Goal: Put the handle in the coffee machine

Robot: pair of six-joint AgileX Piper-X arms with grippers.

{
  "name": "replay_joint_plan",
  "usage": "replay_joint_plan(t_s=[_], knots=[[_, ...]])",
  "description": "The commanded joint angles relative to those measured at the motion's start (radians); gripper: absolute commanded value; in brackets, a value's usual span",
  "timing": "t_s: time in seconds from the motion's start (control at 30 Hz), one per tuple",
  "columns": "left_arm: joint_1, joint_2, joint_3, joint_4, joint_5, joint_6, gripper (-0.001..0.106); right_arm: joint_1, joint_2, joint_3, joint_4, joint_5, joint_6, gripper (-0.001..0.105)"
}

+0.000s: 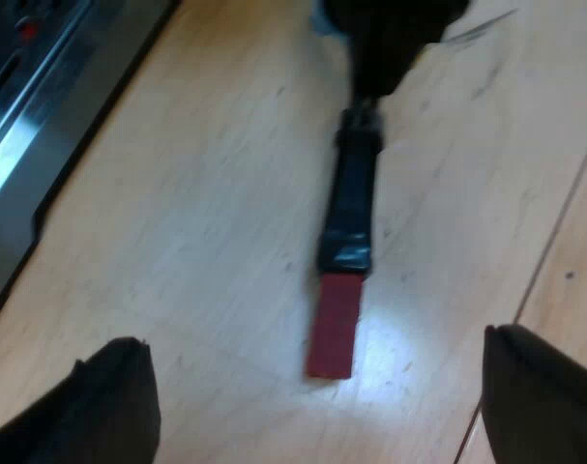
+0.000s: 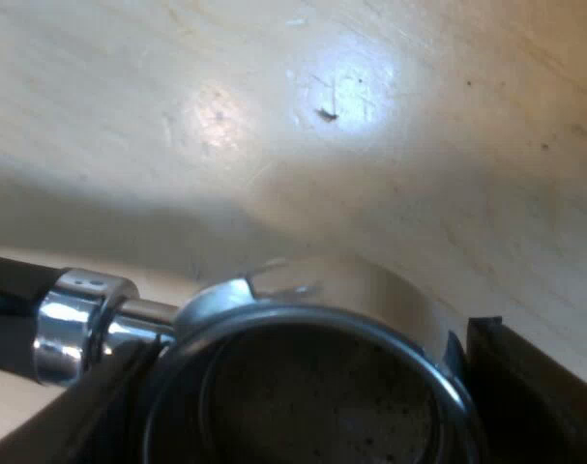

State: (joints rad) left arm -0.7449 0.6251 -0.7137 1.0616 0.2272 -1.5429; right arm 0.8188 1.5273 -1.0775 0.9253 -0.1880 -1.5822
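left fingers [image 1: 109,406] wide | right fingers [image 2: 525,387] clasp holder [image 2: 312,317] | handle [image 1: 351,208] near machine [image 1: 42,106] edge

The holder [image 1: 351,203] lies along the counter [image 1: 196,251], basket clasped in the right claw [image 2: 298,382], handle end pointing between the left claw's [image 1: 312,340] spread fingers, the espresso machine [image 1: 42,126] standing apart beside the handle.

Nothing can be read — no lettering, label or number on the espresso machine [image 1: 27,126] or the holder [image 2: 312,387].
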Motion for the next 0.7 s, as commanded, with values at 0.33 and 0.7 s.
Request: replay_joint_plan(t_s=[0.33, 0.7], knots=[[-0.005, 0.002, -0.005, -0.101, 0.04, 0.03, 0.07, -0.002, -0.128, -0.005, 0.056, 0.016, 0.061, 0.0], [-0.005, 0.002, -0.005, -0.101, 0.04, 0.03, 0.07, -0.002, -0.145, -0.077, 0.105, 0.068, 0.085, 0.0]])
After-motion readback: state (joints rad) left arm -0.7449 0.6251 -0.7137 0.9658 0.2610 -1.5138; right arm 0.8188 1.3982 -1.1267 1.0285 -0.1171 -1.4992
